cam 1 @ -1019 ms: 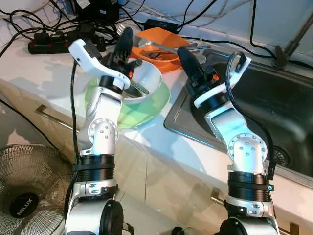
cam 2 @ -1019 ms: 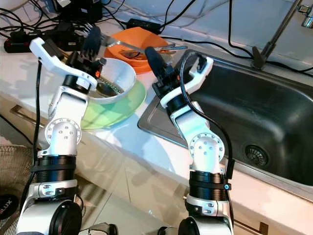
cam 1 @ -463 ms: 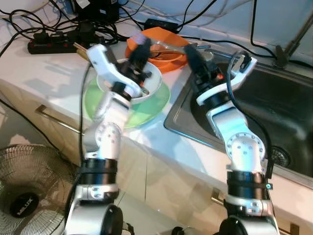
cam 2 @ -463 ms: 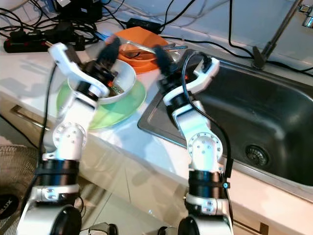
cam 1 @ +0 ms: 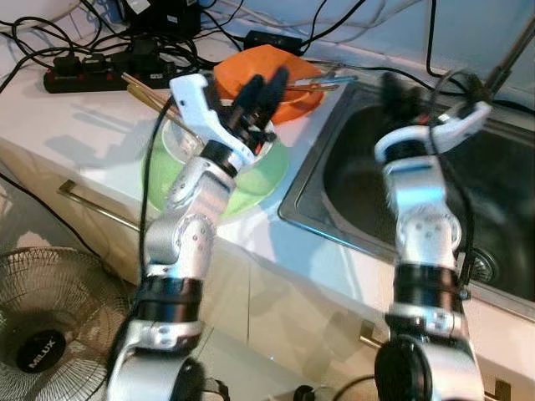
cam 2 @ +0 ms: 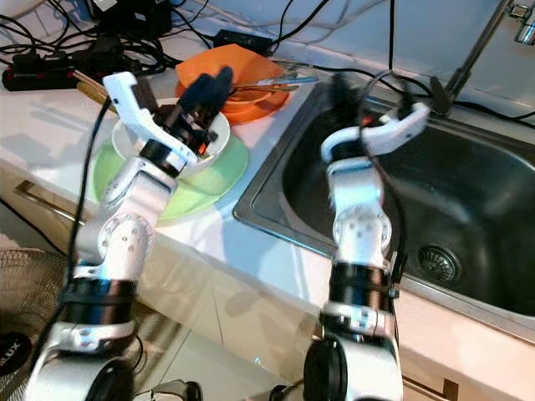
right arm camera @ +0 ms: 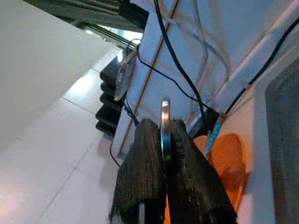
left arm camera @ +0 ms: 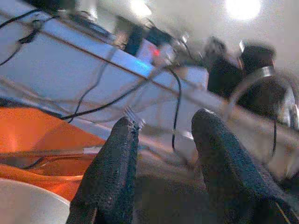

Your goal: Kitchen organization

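Up top in the left eye view, one white bowl (cam 1: 196, 138) sits on one green plate (cam 1: 251, 180) on the pale surface (cam 1: 75, 125), just beside the steel sink (cam 1: 493, 200). One orange plate (cam 1: 276, 71) lies behind the bowl with cutlery (cam 1: 322, 81) resting across it. The left tool (cam 1: 257, 92) hovers over the bowl's far rim, its two fingers parted with nothing between them. A black power strip (cam 1: 79, 79) and tangled cables crowd the back of the surface; a fan (cam 1: 42, 326) stands on the floor below

Over in the right eye view, the right tool (cam 2: 341, 90) is blurred, raised above the sink

From the left wrist view, two black fingers (left arm camera: 110, 177) stand apart, with the orange plate and the edge of the white bowl beneath them

From the right wrist view, the right tool (right arm camera: 164, 163) is closed on a thin metal utensil (right arm camera: 165, 123), seen edge-on, clamped between the fingers. Beyond it lie the orange plate and a cable along the wall
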Controlling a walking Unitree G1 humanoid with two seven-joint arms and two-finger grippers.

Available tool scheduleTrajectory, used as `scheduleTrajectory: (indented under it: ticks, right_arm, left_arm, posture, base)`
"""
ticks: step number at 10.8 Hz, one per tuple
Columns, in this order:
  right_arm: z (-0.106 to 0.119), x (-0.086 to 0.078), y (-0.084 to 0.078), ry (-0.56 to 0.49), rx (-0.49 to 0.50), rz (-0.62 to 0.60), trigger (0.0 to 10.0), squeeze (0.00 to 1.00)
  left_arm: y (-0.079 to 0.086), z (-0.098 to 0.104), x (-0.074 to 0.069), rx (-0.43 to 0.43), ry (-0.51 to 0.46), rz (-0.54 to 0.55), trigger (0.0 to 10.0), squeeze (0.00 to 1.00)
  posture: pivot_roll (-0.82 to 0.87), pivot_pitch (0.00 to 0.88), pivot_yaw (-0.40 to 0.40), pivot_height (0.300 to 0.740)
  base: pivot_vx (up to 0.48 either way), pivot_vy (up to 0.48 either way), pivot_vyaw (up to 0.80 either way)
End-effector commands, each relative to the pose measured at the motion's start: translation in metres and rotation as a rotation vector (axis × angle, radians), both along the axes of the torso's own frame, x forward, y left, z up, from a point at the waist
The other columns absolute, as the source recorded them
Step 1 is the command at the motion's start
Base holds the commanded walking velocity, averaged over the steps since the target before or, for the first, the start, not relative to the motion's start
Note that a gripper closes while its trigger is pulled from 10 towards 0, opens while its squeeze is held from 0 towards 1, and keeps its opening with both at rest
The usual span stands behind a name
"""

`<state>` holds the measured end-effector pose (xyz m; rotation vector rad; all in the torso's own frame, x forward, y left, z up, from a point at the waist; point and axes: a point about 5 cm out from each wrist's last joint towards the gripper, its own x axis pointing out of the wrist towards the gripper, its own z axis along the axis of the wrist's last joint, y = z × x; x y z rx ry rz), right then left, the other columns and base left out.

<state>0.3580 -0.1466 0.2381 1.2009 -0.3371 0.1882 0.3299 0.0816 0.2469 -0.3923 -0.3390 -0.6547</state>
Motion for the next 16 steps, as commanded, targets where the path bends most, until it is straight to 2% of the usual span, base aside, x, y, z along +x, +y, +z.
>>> scheduleTrajectory:
  ticks: [1, 2, 3, 4, 5, 6, 7, 10, 14, 16]
  right_arm:
    - [0.004, 0.002, -0.006, -0.004, 0.001, -0.045, 0.0, 0.0]
    - [0.003, 0.004, -0.018, 0.019, -0.06, -0.118, 2.1, 0.0]
    - [-0.003, 0.006, -0.027, 0.063, -0.165, -0.192, 10.0, 0.0]
    - [-0.011, 0.008, -0.034, 0.107, -0.267, -0.25, 10.0, 0.0]
    - [-0.018, 0.008, -0.041, 0.14, -0.356, -0.3, 10.0, 0.0]
    - [-0.027, 0.008, -0.047, 0.178, -0.495, -0.349, 10.0, 0.0]
    - [-0.037, 0.008, -0.048, 0.209, -0.593, -0.37, 10.0, 0.0]
    - [-0.059, 0.008, -0.049, 0.272, -0.676, -0.396, 10.0, 0.0]
    - [-0.093, 0.006, -0.047, 0.355, -0.861, -0.379, 10.0, 0.0]
    - [-0.103, 0.006, -0.046, 0.388, -0.884, -0.372, 10.0, 0.0]
  left_arm:
    - [-0.009, -0.002, -0.006, 0.078, -0.018, -0.045, 10.0, 0.0]
    - [-0.015, -0.009, -0.012, 0.165, -0.031, -0.086, 10.0, 0.0]
    - [-0.02, -0.018, -0.016, 0.26, -0.035, -0.112, 10.0, 0.0]
    - [-0.024, -0.027, -0.018, 0.326, -0.03, -0.129, 10.0, 0.0]
    - [-0.028, -0.032, -0.02, 0.349, -0.024, -0.15, 10.0, 0.0]
    - [-0.031, -0.041, -0.022, 0.372, -0.005, -0.167, 10.0, 0.0]
    - [-0.032, -0.049, -0.023, 0.403, 0.009, -0.175, 10.0, 0.0]
    - [-0.035, -0.057, -0.026, 0.444, 0.011, -0.193, 10.0, 0.0]
    - [-0.039, -0.09, -0.025, 0.506, 0.072, -0.163, 10.0, 0.0]
    - [-0.039, -0.094, -0.024, 0.505, 0.077, -0.152, 10.0, 0.0]
  posture:
    - [0.1, 0.09, -0.032, 0.74]
    - [0.11, 0.091, -0.032, 0.74]
    - [0.11, 0.091, -0.034, 0.74]
    - [0.11, 0.091, -0.034, 0.74]
    - [0.11, 0.091, -0.034, 0.74]
    - [0.11, 0.09, -0.033, 0.74]
    - [0.11, 0.088, -0.031, 0.74]
    - [0.11, 0.082, -0.028, 0.74]
    - [0.11, 0.066, -0.031, 0.74]
    - [0.12, 0.073, -0.032, 0.74]
  base:
    - [0.0, 0.0, 0.0]
    - [0.0, 0.0, 0.0]
    - [0.0, 0.0, 0.0]
    - [0.0, 0.0, 0.0]
    - [0.0, 0.0, 0.0]
    - [0.0, 0.0, 0.0]
    - [0.0, 0.0, 0.0]
    - [0.0, 0.0, 0.0]
    - [0.0, 0.0, 0.0]
    - [0.0, 0.0, 0.0]
